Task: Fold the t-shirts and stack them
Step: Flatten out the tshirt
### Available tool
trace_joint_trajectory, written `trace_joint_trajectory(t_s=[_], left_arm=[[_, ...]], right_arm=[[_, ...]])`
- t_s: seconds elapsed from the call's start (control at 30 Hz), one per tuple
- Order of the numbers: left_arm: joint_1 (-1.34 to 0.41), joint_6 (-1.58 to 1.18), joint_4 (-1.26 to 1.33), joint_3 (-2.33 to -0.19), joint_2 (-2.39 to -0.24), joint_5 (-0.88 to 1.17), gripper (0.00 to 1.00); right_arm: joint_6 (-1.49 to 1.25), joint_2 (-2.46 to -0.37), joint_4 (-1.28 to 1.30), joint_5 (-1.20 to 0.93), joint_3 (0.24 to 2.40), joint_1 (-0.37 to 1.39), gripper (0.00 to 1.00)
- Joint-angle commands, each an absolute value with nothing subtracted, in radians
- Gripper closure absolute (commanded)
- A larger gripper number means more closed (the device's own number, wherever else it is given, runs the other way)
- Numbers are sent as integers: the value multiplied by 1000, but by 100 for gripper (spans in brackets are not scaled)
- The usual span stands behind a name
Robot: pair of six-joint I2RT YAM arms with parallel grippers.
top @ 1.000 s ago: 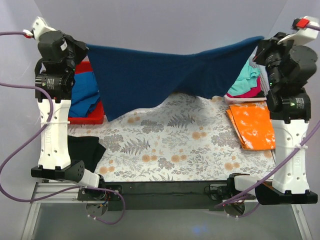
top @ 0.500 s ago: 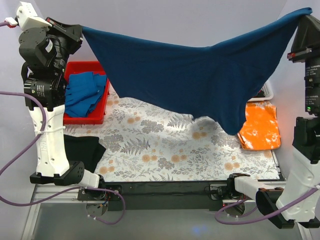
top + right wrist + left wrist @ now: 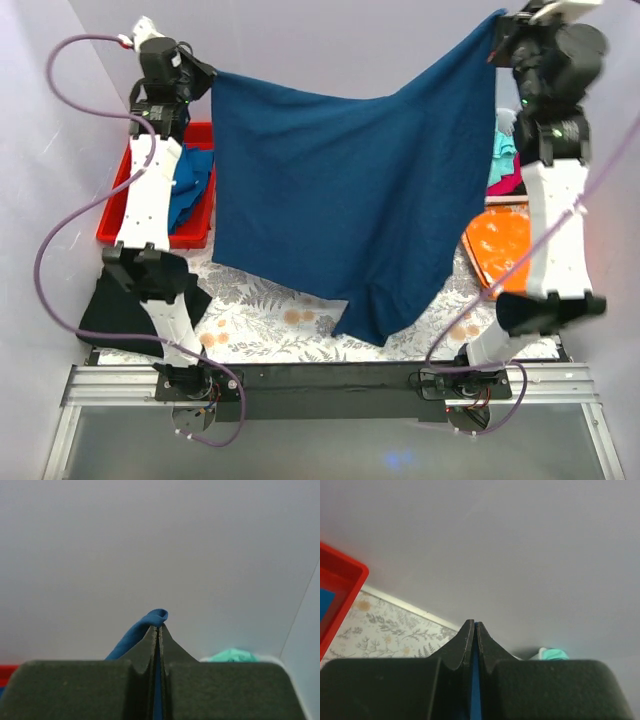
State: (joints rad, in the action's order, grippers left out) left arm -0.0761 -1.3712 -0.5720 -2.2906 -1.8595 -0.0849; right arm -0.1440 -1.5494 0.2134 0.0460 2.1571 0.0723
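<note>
- Currently navy t-shirt (image 3: 340, 210) hangs spread in the air over the desk (image 3: 260, 312), with its lowest tip near the front edge.
- Far left, red tray (image 3: 112, 200) holds a mid-blue t-shirt (image 3: 192, 190).
- On the right, orange t-shirt (image 3: 495, 250) lies flat on the desk.
- Navy shirt's top-left corner is pinched by left end effector (image 3: 207, 75), fingers pressed together.
- Its top-right corner is pinched the same way by right end effector (image 3: 497, 22), which sits higher.

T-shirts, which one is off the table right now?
The navy blue t-shirt, hanging spread between the left gripper and right gripper. The orange t-shirt and black t-shirt lie on the table, the mid-blue one in the red tray.
</note>
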Motion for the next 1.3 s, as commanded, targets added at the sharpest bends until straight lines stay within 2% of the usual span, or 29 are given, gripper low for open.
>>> trace_joint_trajectory(t_s=[0.0, 0.1, 0.2, 0.37, 0.53, 0.67, 0.8, 1.0, 1.27], left_arm=[[-63, -1407, -513, -2384, -1917, -84, 100], [-42, -1434, -480, -2459, -1974, -58, 100], [-26, -1439, -466, -2474, -1942, -40, 100], [-6, -1420, -509, -2418, -1813, -15, 100], [-6, -1414, -554, -2212, -1637, -18, 100], [-6, -1399, -575, -2196, -1562, -46, 100], [-6, -1382, -595, -2301, -1531, -71, 100], [-6, -1384, -594, -2295, -1496, -72, 100], [-6, -1400, -561, -2275, -1612, -42, 100]], right_arm=[[-176, -1673, 186, 32, 2333, 37, 99], [-219, -1747, 152, 8, 2425, 11, 99], [-259, -1723, 111, -64, 2401, -20, 99], [-276, -1500, 90, -116, 2221, -20, 99], [-226, -1257, 143, -146, 2062, -20, 99], [-216, -1178, 144, -140, 2014, -20, 99], [-216, -1170, 146, -150, 2052, -20, 99], [-226, -1226, 143, -170, 2152, -18, 99], [-224, -1319, 127, -149, 2116, -18, 99]])
